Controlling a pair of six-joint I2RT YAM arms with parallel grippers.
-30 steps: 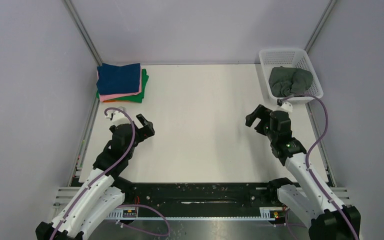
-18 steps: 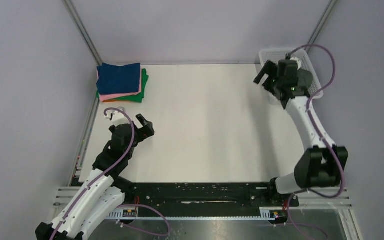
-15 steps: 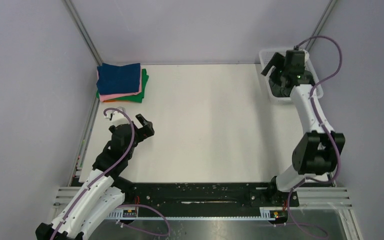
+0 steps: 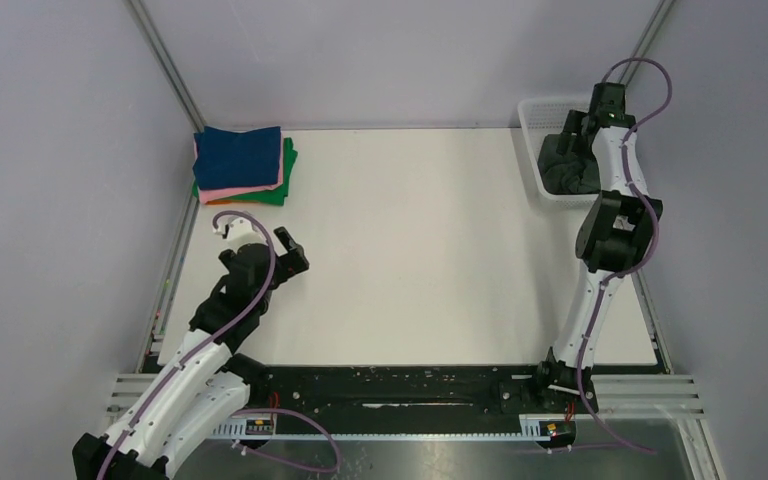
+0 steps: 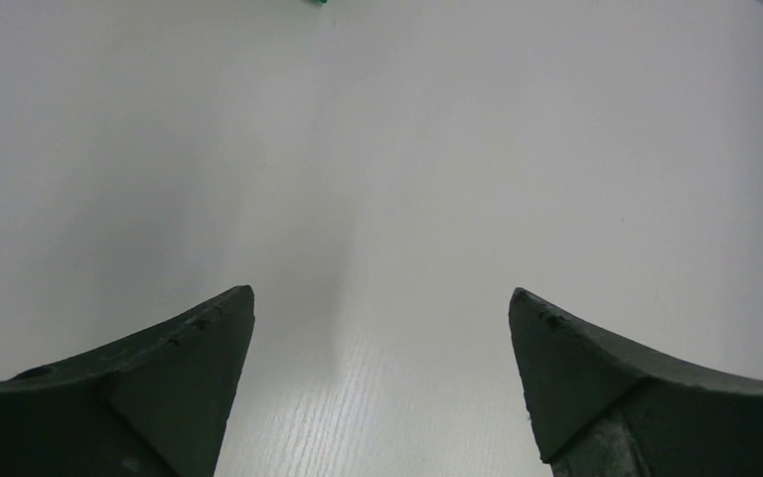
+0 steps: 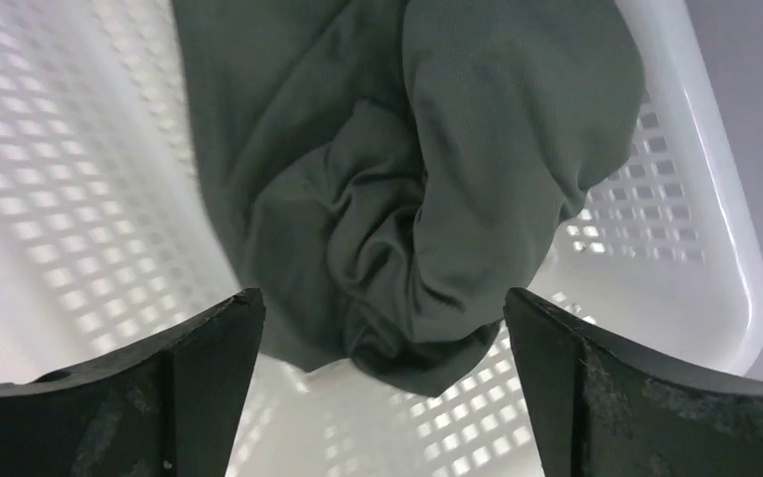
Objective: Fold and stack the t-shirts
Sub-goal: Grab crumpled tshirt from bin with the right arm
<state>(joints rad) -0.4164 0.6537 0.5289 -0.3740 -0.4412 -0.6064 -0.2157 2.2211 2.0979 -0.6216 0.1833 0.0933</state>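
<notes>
A crumpled dark grey-green t-shirt (image 4: 563, 172) lies in the white mesh basket (image 4: 545, 106) at the back right. In the right wrist view the t-shirt (image 6: 407, 169) fills the middle of the basket (image 6: 676, 209). My right gripper (image 4: 573, 132) hangs open just above the shirt, which lies between and beyond its jaws (image 6: 382, 308); it holds nothing. A stack of folded t-shirts sits at the back left: navy blue (image 4: 240, 155) on top, then pink (image 4: 245, 190), a sliver of orange (image 4: 212, 201), and green (image 4: 287, 165). My left gripper (image 4: 290, 255) is open and empty over bare table (image 5: 382, 303).
Grey walls with metal corner posts close in the white table (image 4: 410, 250) on the left, back and right. The right arm (image 4: 615, 230) stands stretched up along the right edge. The black base rail (image 4: 400, 385) runs along the near edge.
My right arm has swung from the table's right middle up and back to the basket, and its open gripper now hangs over the grey-green shirt. The left arm has barely moved.
</notes>
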